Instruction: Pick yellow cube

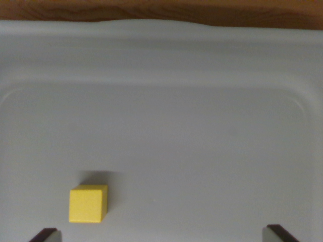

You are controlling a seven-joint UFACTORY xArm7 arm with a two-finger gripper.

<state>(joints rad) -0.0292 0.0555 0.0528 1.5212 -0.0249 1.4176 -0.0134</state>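
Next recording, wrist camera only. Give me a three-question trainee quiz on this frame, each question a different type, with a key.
1. True or false: the yellow cube lies midway between the two fingertips seen at the bottom edge.
2. Multiple choice: the cube rests on A) bare wood, B) a grey tray, C) a blue cloth.
3. Fill in: beyond the tray's far rim, the strip along the top of the picture is ____.

Key:
1. False. It sits near the fingertip at the wrist view's left, far from the other one.
2. B.
3. Wood, brown with visible grain.
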